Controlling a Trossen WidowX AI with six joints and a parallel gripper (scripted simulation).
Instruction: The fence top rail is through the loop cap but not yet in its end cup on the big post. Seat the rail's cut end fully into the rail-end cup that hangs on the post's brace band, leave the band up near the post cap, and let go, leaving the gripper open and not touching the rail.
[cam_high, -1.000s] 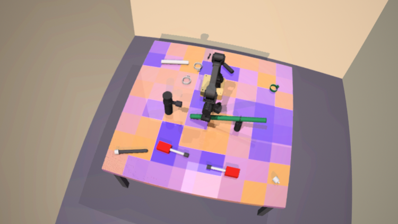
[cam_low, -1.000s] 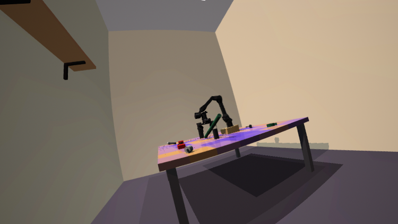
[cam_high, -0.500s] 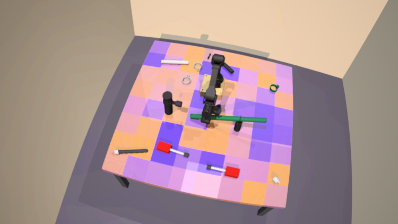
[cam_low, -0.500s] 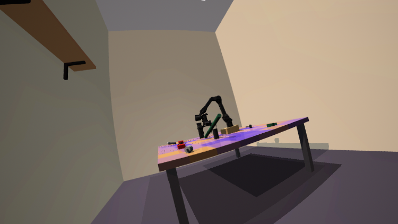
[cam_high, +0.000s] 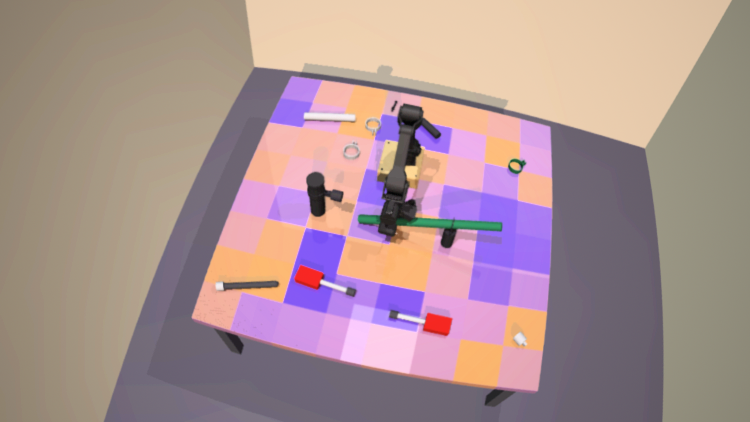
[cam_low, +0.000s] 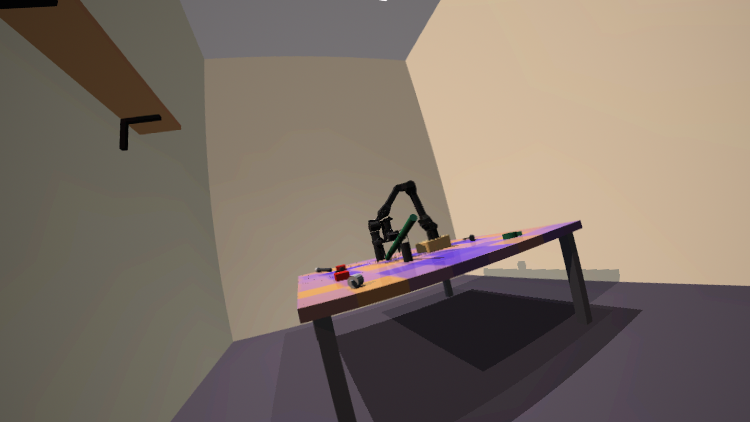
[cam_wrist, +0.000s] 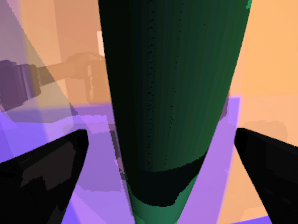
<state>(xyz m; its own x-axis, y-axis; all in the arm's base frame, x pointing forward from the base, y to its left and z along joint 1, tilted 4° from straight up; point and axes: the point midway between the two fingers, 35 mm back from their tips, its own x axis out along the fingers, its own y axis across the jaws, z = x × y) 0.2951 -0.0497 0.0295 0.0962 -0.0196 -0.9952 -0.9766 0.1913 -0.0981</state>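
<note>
The arm (cam_low: 406, 196) rises from its base, bends sharply at a high elbow and drops down again, so that the wrist points almost straight at the table top. The gripper (cam_high: 388, 224) hangs low at the end of it, and its two dark fingers stand spread wide apart, one at each lower corner of the wrist view. Nothing is clamped between them; both fingers show a clear gap on their inner sides.

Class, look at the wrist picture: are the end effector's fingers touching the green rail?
Apart. The wrist view shows the green rail running between the fingers, with checkered table visible in a gap on each side.
</note>
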